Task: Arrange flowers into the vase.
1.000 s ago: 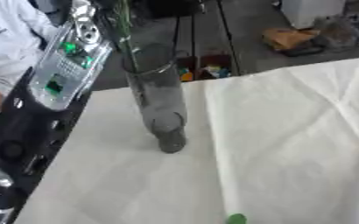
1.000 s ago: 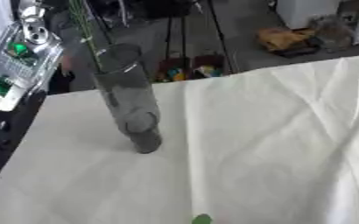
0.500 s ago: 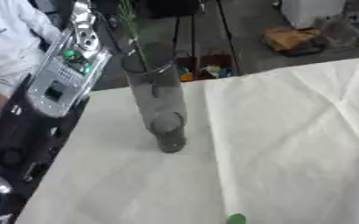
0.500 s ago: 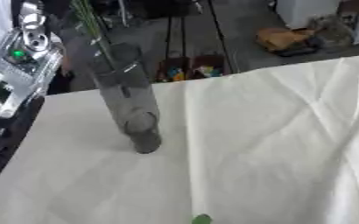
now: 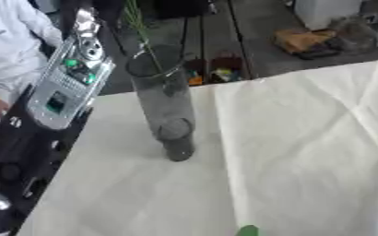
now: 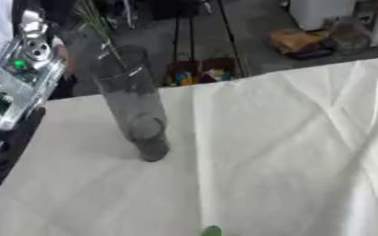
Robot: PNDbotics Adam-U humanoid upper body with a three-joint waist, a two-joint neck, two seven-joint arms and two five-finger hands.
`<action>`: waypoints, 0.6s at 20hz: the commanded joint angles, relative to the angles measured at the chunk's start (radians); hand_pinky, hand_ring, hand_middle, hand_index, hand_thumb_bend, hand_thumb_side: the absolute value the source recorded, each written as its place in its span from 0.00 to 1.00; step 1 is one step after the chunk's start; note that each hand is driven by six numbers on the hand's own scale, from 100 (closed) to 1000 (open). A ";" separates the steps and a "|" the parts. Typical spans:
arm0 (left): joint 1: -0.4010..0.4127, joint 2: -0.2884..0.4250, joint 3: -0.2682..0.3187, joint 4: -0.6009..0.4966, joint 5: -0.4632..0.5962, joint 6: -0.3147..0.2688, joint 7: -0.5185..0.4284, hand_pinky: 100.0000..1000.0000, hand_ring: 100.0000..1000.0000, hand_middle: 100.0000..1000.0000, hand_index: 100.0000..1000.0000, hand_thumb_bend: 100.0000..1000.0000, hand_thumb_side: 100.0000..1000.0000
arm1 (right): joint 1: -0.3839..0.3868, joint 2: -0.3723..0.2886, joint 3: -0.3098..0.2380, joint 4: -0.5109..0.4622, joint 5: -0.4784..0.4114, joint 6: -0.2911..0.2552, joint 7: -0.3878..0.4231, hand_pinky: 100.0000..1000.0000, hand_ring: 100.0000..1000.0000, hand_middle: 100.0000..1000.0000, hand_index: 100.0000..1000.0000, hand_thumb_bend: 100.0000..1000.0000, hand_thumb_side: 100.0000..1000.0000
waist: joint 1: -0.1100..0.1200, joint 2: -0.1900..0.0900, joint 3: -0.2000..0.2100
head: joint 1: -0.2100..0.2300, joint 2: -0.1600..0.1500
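At the far left of both views the robot's left arm (image 5: 63, 87) is seen as a black forearm and a silver hand with green lights, slanting up from the lower left towards the top of the picture; its fingers are not shown clearly, so whether they are apart, together or closed on anything cannot be told. Just to the right of that arm the vase (image 5: 166, 110), a tall clear cylinder, is stood upright on the white tablecloth (image 5: 305, 152) near the table's far left edge. A thin green stem (image 5: 141, 34) is seen leaning up and to the left out of the vase's mouth, its lower end inside the glass and its top cut off by the upper edge, so its long axis runs nearly along the vase's own. The stem's upper part lies just beside the top of the left arm, and touching cannot be confirmed. Farther right, a small green thing (image 5: 248, 230) is cut by the bottom edge, well apart from the vase; only its colour and rounded tip can be made out. The right hand is not in view. The left arm is judged the nearer to the vase, so any settling of the stem would fall to it.
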 commanded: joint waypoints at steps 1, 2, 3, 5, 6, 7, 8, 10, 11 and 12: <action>-0.009 0.037 0.000 -0.023 -0.024 0.038 0.034 0.55 0.80 0.79 0.64 0.24 0.84 | -0.011 -0.009 -0.005 -0.018 -0.012 0.000 -0.003 0.63 0.76 0.52 0.81 0.00 1.00 | -0.008 -0.017 0.001 | -0.002 -0.015; -0.007 0.038 -0.001 -0.024 -0.031 0.039 0.028 0.55 0.80 0.79 0.64 0.24 0.84 | -0.011 -0.009 -0.005 -0.018 -0.012 0.001 -0.003 0.63 0.76 0.52 0.81 0.00 1.00 | -0.008 -0.017 0.001 | -0.003 -0.015; -0.004 0.040 -0.002 -0.024 -0.037 0.041 0.022 0.55 0.80 0.78 0.63 0.23 0.83 | -0.011 -0.009 -0.005 -0.018 -0.012 0.001 -0.003 0.63 0.76 0.52 0.81 0.00 1.00 | -0.009 -0.016 0.002 | -0.003 -0.015; 0.000 0.043 -0.004 -0.026 -0.043 0.045 0.010 0.55 0.80 0.78 0.63 0.23 0.83 | -0.012 -0.010 -0.005 -0.018 -0.013 0.000 -0.004 0.63 0.76 0.52 0.81 0.00 1.00 | -0.009 -0.016 0.003 | -0.004 -0.015; 0.002 0.044 -0.005 -0.027 -0.044 0.047 0.004 0.55 0.80 0.78 0.63 0.22 0.83 | -0.012 -0.010 -0.005 -0.018 -0.013 0.000 -0.004 0.63 0.76 0.52 0.81 0.00 1.00 | -0.009 -0.016 0.004 | -0.005 -0.015; 0.003 0.047 -0.006 -0.029 -0.045 0.050 -0.003 0.55 0.80 0.78 0.63 0.21 0.83 | -0.012 -0.010 -0.005 -0.018 -0.013 0.000 -0.004 0.63 0.76 0.52 0.81 0.00 1.00 | -0.009 -0.016 0.004 | -0.005 -0.015; 0.005 0.050 -0.008 -0.029 -0.047 0.053 -0.010 0.55 0.80 0.79 0.63 0.21 0.82 | -0.012 -0.010 -0.005 -0.018 -0.013 0.000 -0.003 0.63 0.76 0.52 0.81 0.00 1.00 | -0.009 -0.016 0.005 | -0.005 -0.015; 0.010 0.058 -0.014 -0.028 -0.052 0.060 -0.028 0.56 0.81 0.79 0.63 0.20 0.82 | -0.012 -0.010 -0.004 -0.018 -0.014 0.000 -0.003 0.63 0.76 0.52 0.81 0.00 1.00 | -0.009 -0.017 0.007 | -0.005 -0.015; 0.012 0.062 -0.018 -0.027 -0.055 0.064 -0.040 0.56 0.81 0.79 0.64 0.20 0.83 | -0.012 -0.011 -0.004 -0.018 -0.014 0.000 -0.003 0.63 0.76 0.52 0.81 0.00 1.00 | -0.010 -0.017 0.007 | -0.006 -0.016; 0.013 0.065 -0.021 -0.027 -0.058 0.068 -0.053 0.56 0.81 0.79 0.64 0.20 0.83 | -0.012 -0.011 -0.004 -0.018 -0.015 0.000 -0.003 0.63 0.76 0.52 0.81 0.00 1.00 | -0.010 -0.018 0.008 | -0.006 -0.016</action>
